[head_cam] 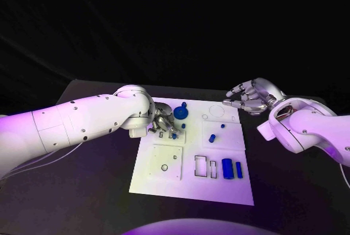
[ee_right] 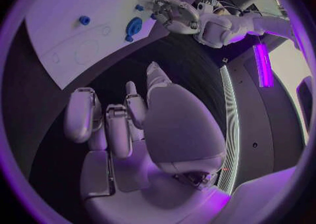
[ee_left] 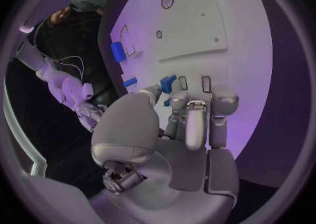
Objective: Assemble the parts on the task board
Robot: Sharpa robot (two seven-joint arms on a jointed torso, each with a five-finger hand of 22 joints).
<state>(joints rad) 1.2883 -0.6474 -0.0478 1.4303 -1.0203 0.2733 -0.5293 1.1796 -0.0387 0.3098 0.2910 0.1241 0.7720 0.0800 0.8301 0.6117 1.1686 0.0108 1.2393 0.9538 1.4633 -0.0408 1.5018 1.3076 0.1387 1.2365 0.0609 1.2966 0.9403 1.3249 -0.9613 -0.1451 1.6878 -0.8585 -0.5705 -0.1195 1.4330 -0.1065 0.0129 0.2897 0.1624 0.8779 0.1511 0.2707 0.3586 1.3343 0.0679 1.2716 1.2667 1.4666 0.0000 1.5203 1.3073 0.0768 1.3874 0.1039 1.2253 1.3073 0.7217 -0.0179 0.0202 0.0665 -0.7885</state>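
I see the white task board (head_cam: 191, 187) lying flat in the middle of the black table (head_cam: 87, 194). It is a smooth plate with straight edges. There is bare dark table all around it, wide on the left and right of the frame and at the lower edge.

My left hand (head_cam: 163, 124) is down on the upper left part of the board. Its shiny silver fingers (ee_left: 195, 121) are bent down together over two small slots. In the left wrist view a small blue part (ee_left: 168, 83) sits right at the fingertips, touching them. I cannot tell if the hand really grips it or just rests on it.

My right hand (head_cam: 248, 98) is up past the upper right corner of the board, well apart from it, over the dark table. Its fingers (ee_right: 82, 113) are curled a bit but spread, and nothing is in them.

A round blue disc (head_cam: 181, 112) lies near the top edge of the board, just beside my left hand. A small blue peg (head_cam: 212, 138) stands near the middle. A fat blue cylinder (head_cam: 228, 169) and a thin blue bar (head_cam: 238, 169) lie side by side at the lower right. Left of them are two box-shaped cutouts (head_cam: 201, 165). A square raised plate (head_cam: 167, 162) with a small round hole sits at the lower left.
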